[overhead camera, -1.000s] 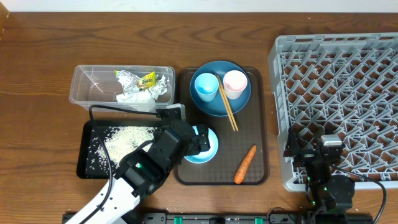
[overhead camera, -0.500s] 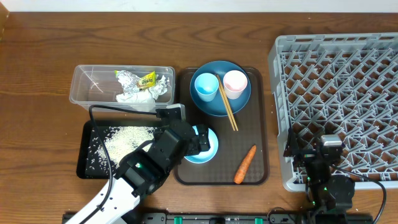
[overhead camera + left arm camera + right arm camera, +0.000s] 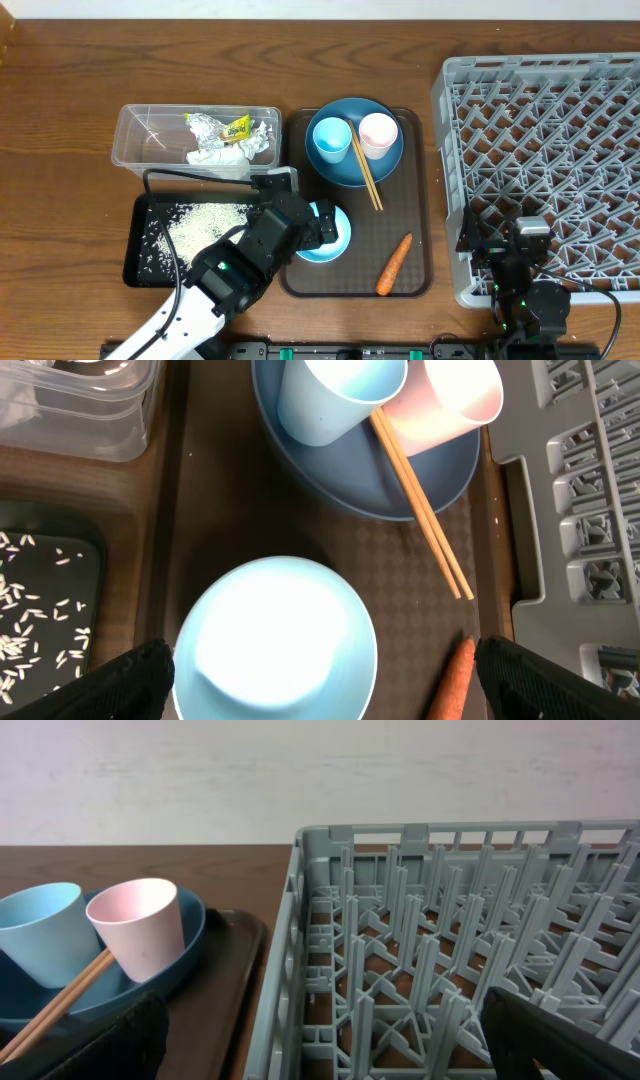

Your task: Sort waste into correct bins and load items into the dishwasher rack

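Nothing has moved since the earlier frames. Waste is sorted: napkins (image 3: 215,155) and foil wrapper (image 3: 215,127) lie in the clear tub (image 3: 135,140), rice (image 3: 205,220) in the black tray (image 3: 132,265). The plate (image 3: 345,170), blue cup (image 3: 331,140), pink cup (image 3: 378,133), chopsticks (image 3: 366,172) and bowl (image 3: 275,635) sit on the brown tray (image 3: 400,215) beside a carrot (image 3: 394,264); the rack (image 3: 545,110) holds nothing. The left gripper (image 3: 325,680) hangs spread over the bowl. The right gripper (image 3: 320,1040) is spread at the rack.
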{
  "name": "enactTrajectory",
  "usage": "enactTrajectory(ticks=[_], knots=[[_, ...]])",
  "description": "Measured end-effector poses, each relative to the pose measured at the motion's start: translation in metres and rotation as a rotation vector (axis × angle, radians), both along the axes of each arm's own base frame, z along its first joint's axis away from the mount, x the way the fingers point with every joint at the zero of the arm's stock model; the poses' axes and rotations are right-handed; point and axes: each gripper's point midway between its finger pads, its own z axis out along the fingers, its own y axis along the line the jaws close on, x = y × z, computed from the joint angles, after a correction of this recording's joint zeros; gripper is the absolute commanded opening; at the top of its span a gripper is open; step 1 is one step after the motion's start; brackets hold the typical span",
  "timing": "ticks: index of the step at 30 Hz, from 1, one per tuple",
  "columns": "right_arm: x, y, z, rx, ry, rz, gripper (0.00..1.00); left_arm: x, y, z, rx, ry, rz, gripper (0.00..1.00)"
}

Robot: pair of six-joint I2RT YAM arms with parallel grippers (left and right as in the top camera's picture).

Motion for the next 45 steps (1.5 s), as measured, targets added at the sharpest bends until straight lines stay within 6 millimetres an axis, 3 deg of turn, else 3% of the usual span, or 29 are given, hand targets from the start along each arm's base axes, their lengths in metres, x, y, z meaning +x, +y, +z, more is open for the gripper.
enactTrajectory(ticks=[23,27,31,33,37,40,45], knots=[[0.000,0.000,0.000,0.000,0.000,0.000,0.99,0.001,0.002,0.000,0.008,-0.002,0.008,0.99],[0.000,0.000,0.000,0.000,0.000,0.000,0.99,0.004,0.010,0.009,0.001,-0.038,0.038,0.99],[0.000,0.000,0.000,0.000,0.000,0.000,0.99,0.010,0.038,0.056,-0.097,-0.175,0.131,0.99],[0.000,0.000,0.000,0.000,0.000,0.000,0.99,0.008,0.061,0.086,-0.158,-0.268,0.197,0.99],[0.000,0.000,0.000,0.000,0.000,0.000,0.99,-0.007,0.109,0.125,-0.228,-0.408,0.329,0.99],[0.000,0.000,0.000,0.000,0.001,0.000,0.99,-0.021,0.137,0.131,-0.227,-0.449,0.414,0.99],[0.000,0.000,0.000,0.000,0.001,0.000,0.99,-0.041,0.163,0.125,-0.201,-0.451,0.499,0.99]])
